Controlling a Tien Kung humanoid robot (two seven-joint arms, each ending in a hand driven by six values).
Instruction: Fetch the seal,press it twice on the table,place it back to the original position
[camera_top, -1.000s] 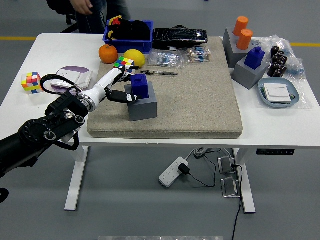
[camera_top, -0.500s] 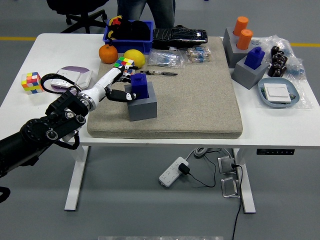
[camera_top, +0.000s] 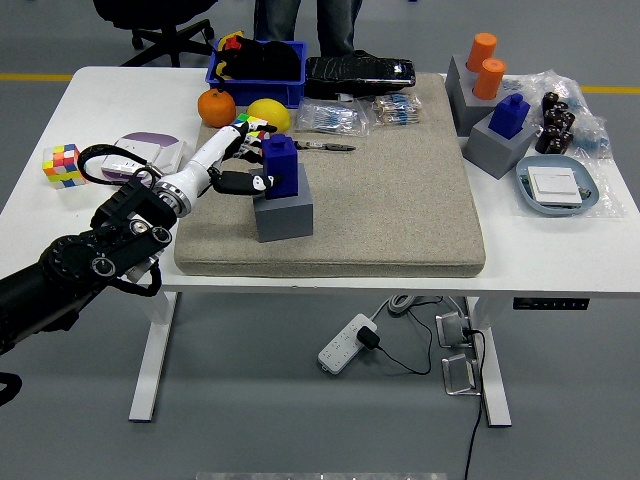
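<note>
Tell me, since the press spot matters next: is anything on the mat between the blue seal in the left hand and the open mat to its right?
Nothing visible blocks it. The left hand grips the blue seal above its grey holder; the beige mat to the right lies bare. Packets sit along the mat's far edge.

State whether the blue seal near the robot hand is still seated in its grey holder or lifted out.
Lifted: the blue seal sits raised above the grey holder, gripped by the left robot hand.
</note>
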